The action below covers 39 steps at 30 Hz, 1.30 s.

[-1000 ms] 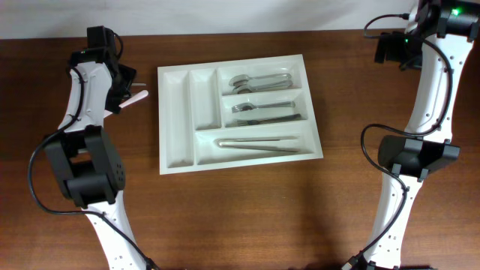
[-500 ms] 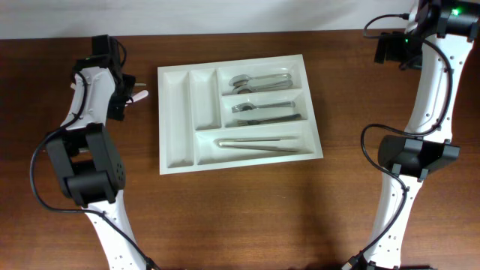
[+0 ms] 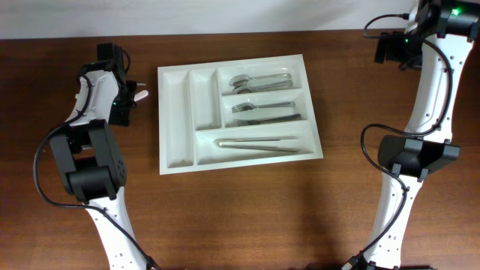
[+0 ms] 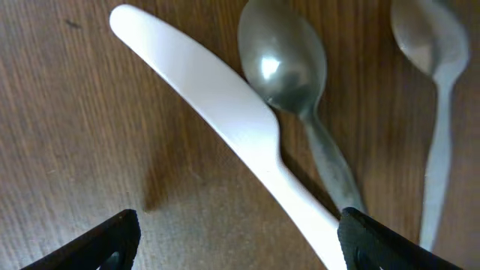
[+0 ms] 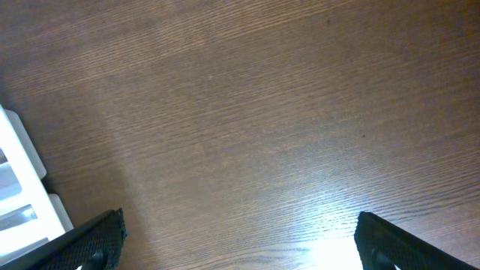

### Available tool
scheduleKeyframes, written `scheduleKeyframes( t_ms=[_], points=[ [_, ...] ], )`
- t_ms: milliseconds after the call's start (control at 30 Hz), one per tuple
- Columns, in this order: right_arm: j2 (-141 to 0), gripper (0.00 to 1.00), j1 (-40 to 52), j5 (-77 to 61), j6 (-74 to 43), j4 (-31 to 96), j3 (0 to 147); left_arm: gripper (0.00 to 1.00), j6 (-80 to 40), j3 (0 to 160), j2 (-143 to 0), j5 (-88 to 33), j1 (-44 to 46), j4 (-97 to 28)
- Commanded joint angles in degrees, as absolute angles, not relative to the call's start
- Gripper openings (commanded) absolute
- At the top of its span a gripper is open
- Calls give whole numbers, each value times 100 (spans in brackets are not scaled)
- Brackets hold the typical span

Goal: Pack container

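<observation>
The container (image 3: 171,120), a white tray, lies mid-table with metal spoons (image 3: 259,80), forks (image 3: 262,112) and long utensils (image 3: 259,142) in its crosswise compartments; its two narrow compartments are bare. My left gripper (image 3: 126,96) hovers left of it, open. In the left wrist view a white plastic knife (image 4: 217,105) lies slanted on the wood, its handle running between my fingers (image 4: 112,240), close to the right one. Two metal spoons (image 4: 285,60) (image 4: 431,37) lie beside the knife. My right gripper (image 5: 240,240) is open over bare wood near the far right corner (image 3: 391,51).
The tray's white corner (image 5: 19,180) shows at the left edge of the right wrist view. Dark wood table (image 3: 247,217) surrounds the tray. Both white arms rise from the front edge, left (image 3: 82,165) and right (image 3: 412,154).
My left wrist has come down a little over the loose utensils, now covering more of the white knife. The right arm and the tray have not moved.
</observation>
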<state>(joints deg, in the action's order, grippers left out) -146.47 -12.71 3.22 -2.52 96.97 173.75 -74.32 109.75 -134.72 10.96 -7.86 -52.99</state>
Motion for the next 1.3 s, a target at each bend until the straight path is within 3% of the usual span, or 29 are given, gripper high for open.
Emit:
scheduleKeyframes(
  t_ms=[0, 600, 833, 1267],
  points=[
    [-14588, 99, -1278, 368, -191, 9732, 17351, 87, -7612, 10969, -13546, 1138, -808, -5251],
    [-14588, 99, -1278, 368, -191, 9732, 17351, 87, -7843, 10969, -13972, 537, -993, -5186],
    [-14588, 99, -1278, 368, -191, 9732, 17351, 62, -7887, 10969, -13972, -154, -1002, -5273],
    [-14588, 99, -1278, 368, -191, 9732, 17351, 63, -8160, 10969, -13972, -305, -1020, -5760]
  ],
)
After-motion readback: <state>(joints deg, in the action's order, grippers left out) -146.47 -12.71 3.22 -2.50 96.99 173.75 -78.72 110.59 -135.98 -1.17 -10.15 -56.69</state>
